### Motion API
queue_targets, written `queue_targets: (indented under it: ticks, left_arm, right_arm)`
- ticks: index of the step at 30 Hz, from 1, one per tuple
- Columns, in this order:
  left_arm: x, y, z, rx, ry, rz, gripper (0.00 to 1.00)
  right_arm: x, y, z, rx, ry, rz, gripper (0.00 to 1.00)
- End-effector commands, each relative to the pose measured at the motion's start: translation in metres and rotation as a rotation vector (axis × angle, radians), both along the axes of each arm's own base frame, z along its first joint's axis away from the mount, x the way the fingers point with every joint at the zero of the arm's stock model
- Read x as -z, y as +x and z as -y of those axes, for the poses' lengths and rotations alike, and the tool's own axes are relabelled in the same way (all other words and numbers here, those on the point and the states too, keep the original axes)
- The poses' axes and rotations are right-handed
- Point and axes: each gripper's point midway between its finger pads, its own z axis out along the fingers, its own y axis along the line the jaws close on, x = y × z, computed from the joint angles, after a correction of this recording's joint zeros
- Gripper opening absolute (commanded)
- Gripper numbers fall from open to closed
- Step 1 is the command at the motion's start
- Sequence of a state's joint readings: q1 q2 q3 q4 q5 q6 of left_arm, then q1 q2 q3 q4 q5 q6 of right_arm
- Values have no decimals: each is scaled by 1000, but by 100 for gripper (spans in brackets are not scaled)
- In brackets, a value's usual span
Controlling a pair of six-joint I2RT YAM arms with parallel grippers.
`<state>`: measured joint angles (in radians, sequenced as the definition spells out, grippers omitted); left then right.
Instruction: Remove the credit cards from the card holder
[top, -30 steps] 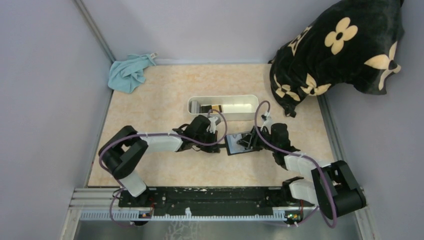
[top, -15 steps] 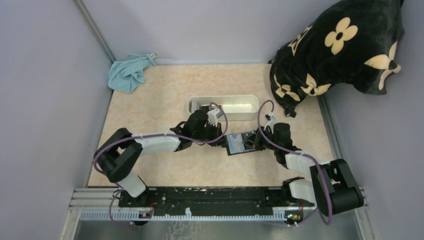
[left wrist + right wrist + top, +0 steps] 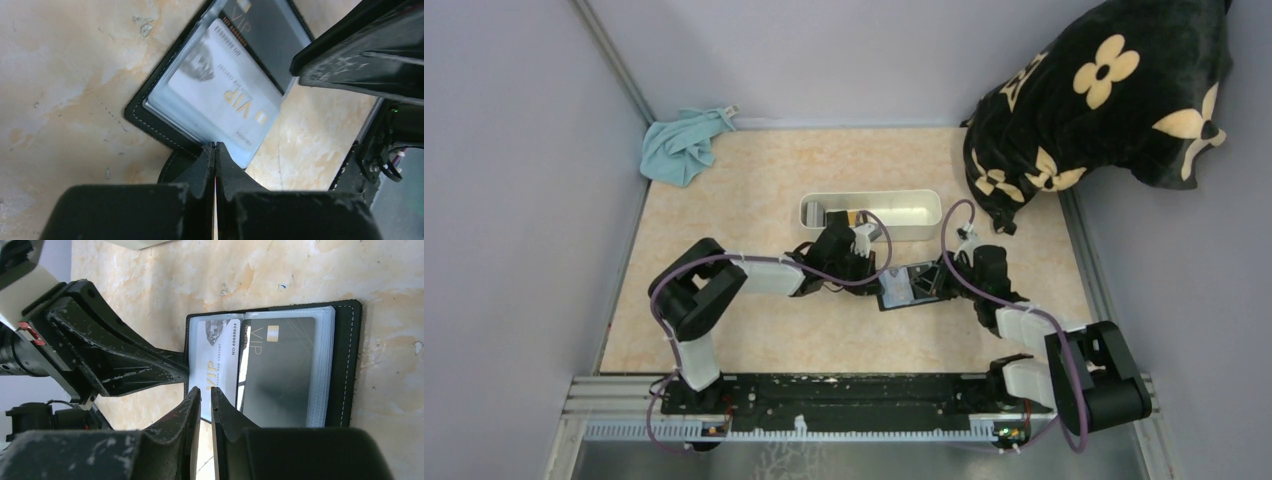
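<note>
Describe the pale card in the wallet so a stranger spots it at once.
On the tan table, near the white tray, lies an open black card holder. Its left half shows a pale card with gold VIP lettering; the neighbouring card is dark grey.

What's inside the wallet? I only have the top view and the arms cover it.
Observer: Two cards. The right wrist view shows a light card in one half of the wallet and a dark card in the other, both marked VIP.
Operator: Is either one out yet?
Observer: Not yet, it seems. In the left wrist view the light card still lies inside its clear sleeve.
Operator: Left tool state?
Observer: The left tool is shut, with its tip at the wallet's edge right beside that sleeve.
</note>
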<state>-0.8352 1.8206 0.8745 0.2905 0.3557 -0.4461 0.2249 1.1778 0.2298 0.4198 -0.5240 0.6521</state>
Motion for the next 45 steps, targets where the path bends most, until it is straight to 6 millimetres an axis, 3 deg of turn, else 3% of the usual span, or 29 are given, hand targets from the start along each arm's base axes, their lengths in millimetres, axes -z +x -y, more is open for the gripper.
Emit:
queue_targets:
  ticks: [1, 4, 8, 18, 34, 45]
  left_arm:
    - [15, 4, -3, -1, 40, 9, 0]
    - [24, 3, -6, -8, 57, -7, 0]
    - [30, 2, -7, -10, 66, -24, 0]
    - [34, 0, -8, -12, 73, -39, 0]
    - [38, -1, -11, -19, 86, -51, 0]
    - [39, -3, -12, -19, 85, -59, 0]
  right_arm:
    - [-10, 10, 4, 7, -19, 66, 19]
    - [-5, 10, 6, 16, -38, 61, 37]
    - [6, 11, 11, 32, -81, 25, 50]
    - [12, 5, -4, -48, -5, 4, 51]
    - [-19, 0, -21, -120, 133, 87, 42]
    - [-18, -4, -27, -166, 154, 77, 40]
